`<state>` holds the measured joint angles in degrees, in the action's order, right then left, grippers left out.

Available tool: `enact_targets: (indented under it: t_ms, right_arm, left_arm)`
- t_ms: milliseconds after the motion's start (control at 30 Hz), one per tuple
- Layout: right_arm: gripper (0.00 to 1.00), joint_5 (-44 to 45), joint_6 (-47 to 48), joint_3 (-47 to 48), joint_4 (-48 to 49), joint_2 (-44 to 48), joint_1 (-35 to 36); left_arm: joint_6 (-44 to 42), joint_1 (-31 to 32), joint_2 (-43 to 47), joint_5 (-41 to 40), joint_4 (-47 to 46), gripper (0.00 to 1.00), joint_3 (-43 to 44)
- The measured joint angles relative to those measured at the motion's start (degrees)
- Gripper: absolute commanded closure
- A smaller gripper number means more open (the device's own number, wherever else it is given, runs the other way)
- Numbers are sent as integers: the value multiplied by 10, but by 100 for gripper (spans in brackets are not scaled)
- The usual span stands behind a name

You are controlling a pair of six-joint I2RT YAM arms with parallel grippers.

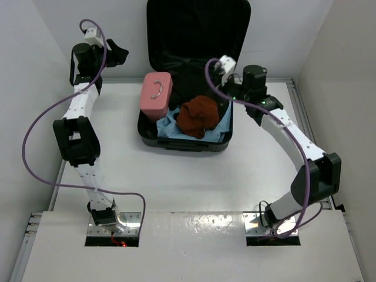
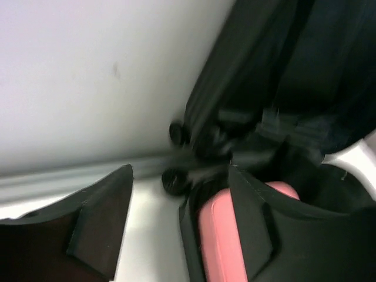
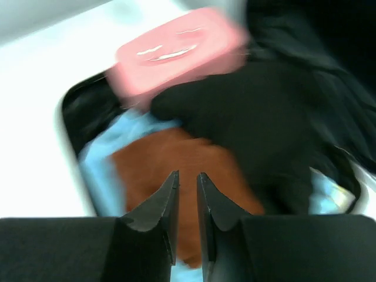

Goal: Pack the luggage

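Observation:
The luggage (image 1: 220, 138) lies open on the table with its lid (image 1: 197, 29) standing against the back wall. Inside, a pink case (image 1: 155, 94) stands at the left, with a rust-brown cloth (image 1: 197, 116) on a light blue cloth (image 1: 169, 126) and a black cloth (image 1: 188, 79) behind. My right gripper (image 1: 218, 75) hovers above the back right of the luggage. Its jaws are a narrow gap apart, with nothing between them (image 3: 188, 176), over the brown cloth (image 3: 170, 170). My left gripper (image 1: 120, 54) is open wide (image 2: 179, 205), left of the lid, by the luggage's wheels (image 2: 171, 180).
White walls close in the table at the back and both sides. A raised rail (image 1: 294, 100) runs along the table's right edge. Bare white table (image 1: 188, 182) lies between the luggage and the arm bases. Purple cables (image 1: 35, 129) loop off both arms.

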<state>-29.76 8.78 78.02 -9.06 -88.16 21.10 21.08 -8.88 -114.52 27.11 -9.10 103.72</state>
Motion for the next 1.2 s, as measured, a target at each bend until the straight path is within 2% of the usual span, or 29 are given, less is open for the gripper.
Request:
enact_targets:
  t_ms: [33, 100, 167, 233, 300, 367, 400, 433, 467, 567, 733, 800, 1000, 1200]
  right_arm:
    - [81, 19, -38, -3, 33, -4, -16]
    - [77, 63, -114, 0, 81, -24, -54]
    - [67, 102, -207, 14, 113, -54, -93]
    - [65, 133, -275, 36, 138, -97, -143]
    - [64, 173, -333, 46, 161, -129, -179]
    - [64, 208, -375, 46, 189, -154, -204]
    - [60, 221, -389, 50, 203, -168, -211]
    - [55, 230, -400, 61, 210, -184, -217]
    - [43, 237, -410, 82, 214, -205, -224]
    - [35, 251, -431, 165, 223, -281, -238]
    - [29, 243, -445, 275, 220, -371, -256]
    - [26, 227, -440, 291, 218, -384, -261]
    - [25, 176, -423, 318, 220, -392, -255]
    - [25, 164, -419, 321, 228, -392, -242]
  left_arm:
    - [17, 0, -14, -2, -11, 38, 17]
    - [61, 0, -48, -11, -30, 38, 59]
    - [114, 0, -89, -24, -53, 41, 104]
    - [162, 4, -134, -43, -67, 41, 151]
    - [195, 7, -164, -66, -76, 35, 174]
    - [221, 13, -190, -82, -83, 33, 193]
    - [231, 18, -205, -88, -85, 33, 209]
    - [238, 23, -221, -92, -87, 33, 227]
    - [243, 30, -235, -96, -93, 33, 243]
    - [249, 50, -261, -101, -112, 28, 266]
    - [248, 74, -269, -75, -170, 25, 249]
    - [243, 78, -269, -63, -199, 25, 233]
    - [196, 81, -269, -54, -227, 26, 219]
    - [104, 94, -298, -82, -229, 34, 317]
